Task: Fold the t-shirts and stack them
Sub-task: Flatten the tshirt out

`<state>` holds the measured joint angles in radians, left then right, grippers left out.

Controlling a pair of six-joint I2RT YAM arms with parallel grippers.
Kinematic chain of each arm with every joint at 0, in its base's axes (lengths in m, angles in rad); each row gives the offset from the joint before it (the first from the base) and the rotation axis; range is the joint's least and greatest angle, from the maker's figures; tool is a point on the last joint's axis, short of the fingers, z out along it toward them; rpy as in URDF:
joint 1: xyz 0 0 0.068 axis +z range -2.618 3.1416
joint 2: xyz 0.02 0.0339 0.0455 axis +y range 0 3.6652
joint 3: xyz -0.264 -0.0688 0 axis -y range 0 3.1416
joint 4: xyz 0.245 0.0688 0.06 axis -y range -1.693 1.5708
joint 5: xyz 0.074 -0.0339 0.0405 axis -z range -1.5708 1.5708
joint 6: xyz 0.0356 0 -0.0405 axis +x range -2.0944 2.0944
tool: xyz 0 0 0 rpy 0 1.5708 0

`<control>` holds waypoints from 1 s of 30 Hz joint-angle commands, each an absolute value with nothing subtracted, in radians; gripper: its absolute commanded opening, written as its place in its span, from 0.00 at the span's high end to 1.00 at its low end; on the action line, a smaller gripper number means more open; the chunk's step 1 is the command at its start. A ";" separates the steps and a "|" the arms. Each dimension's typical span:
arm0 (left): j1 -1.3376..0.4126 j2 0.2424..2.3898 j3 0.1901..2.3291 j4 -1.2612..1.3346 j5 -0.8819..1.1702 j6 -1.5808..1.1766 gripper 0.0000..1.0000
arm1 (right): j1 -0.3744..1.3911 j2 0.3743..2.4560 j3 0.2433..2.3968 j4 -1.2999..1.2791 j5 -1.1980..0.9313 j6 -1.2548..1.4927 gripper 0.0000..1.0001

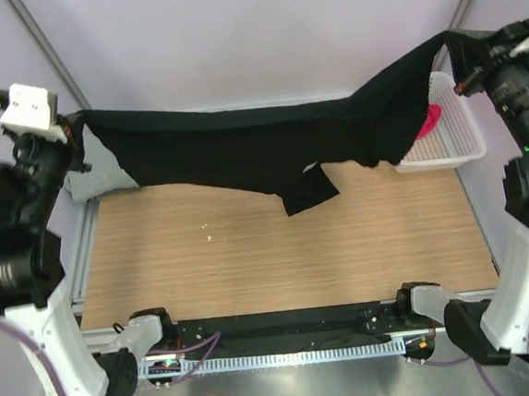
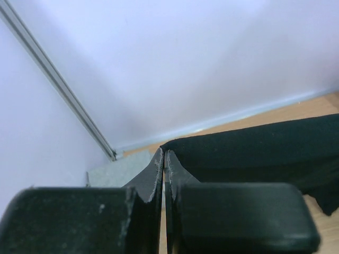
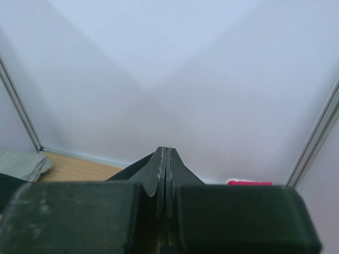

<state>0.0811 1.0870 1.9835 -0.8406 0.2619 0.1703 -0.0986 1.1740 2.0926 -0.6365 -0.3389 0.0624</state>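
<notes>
Got the black shirt (image 1: 242, 149) strung left-to-right between my claws, left claw (image 1: 79, 124) and right claw (image 1: 455, 47) each pinched on an end, hanging over the counter's (image 1: 252, 264) far side.

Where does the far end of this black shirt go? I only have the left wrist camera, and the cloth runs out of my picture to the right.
Observer: The right gripper is shut on it, up at the far right corner, so the black t-shirt hangs stretched across above the table.
Operator: What sits under that right end?
Observer: A white mesh basket with a magenta-red shirt inside. The black cloth hangs partly in front of it.
</notes>
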 commanded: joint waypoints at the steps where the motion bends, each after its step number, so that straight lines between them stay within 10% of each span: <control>1: 0.089 1.013 1.982 -0.787 0.265 0.198 1.00 | -0.104 1.098 2.175 -0.644 -0.330 0.061 0.99; 15: 0.089 0.979 2.046 -0.779 0.238 0.212 1.00 | -0.103 1.084 2.333 -0.575 -0.262 0.060 0.99; 30: 0.058 1.218 1.408 -0.712 0.344 0.271 1.00 | -0.103 1.291 1.600 -0.354 -0.339 -0.015 0.99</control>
<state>0.0746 1.1622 1.4860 -0.7574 0.3225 0.2222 -0.1001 1.2087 1.6672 -0.4309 -0.3218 0.0212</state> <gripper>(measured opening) 0.003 0.026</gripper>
